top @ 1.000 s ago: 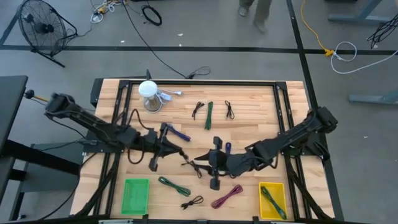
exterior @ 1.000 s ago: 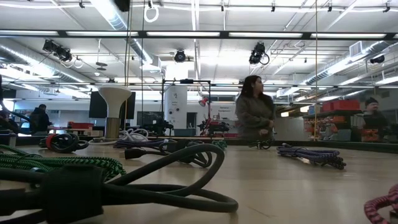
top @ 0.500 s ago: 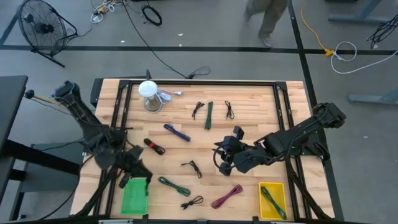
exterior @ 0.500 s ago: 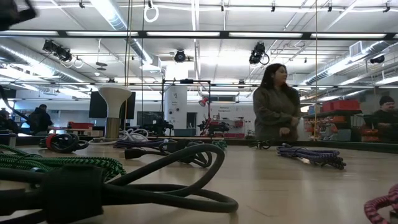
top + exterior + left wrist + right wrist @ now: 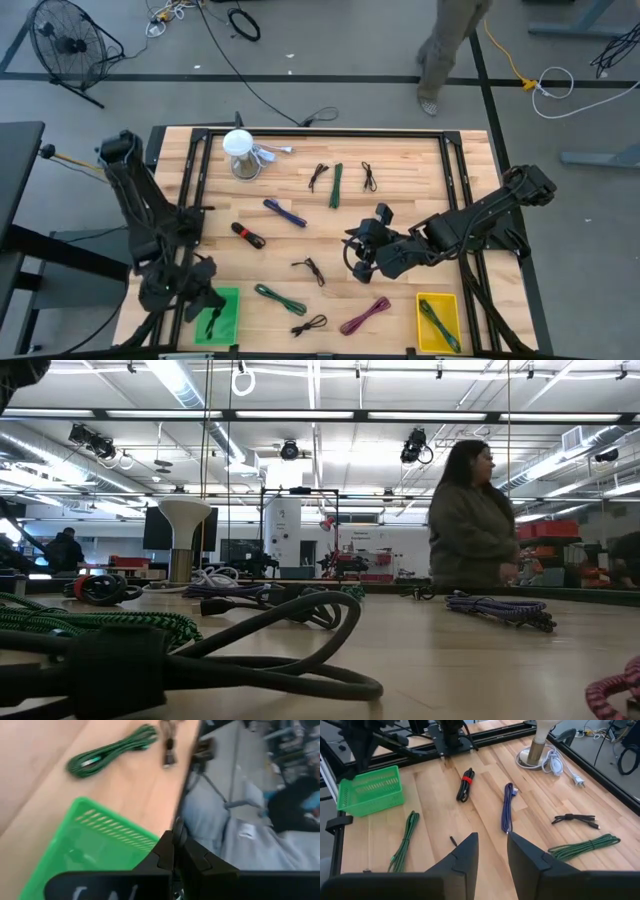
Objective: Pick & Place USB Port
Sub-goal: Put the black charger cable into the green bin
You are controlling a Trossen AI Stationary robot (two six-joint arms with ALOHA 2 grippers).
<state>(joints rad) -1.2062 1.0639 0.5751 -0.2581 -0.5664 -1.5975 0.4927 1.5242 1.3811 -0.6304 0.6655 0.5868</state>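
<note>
Left pincer [image 5: 205,312] now over green basket [image 5: 228,298]

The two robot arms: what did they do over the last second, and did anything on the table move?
The left gripper swung from mid-table to the green basket, fingers shut, seemingly carrying a dark cable. The right gripper pulled back slightly toward its side, then stopped. The black-and-red cable and purple cable, earlier hidden under the left arm, now show. Other cables stayed put.

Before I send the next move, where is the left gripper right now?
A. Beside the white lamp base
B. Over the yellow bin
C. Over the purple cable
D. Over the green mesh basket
D: in the high view the left gripper sits over the green mesh basket at the table's front left corner.
</note>
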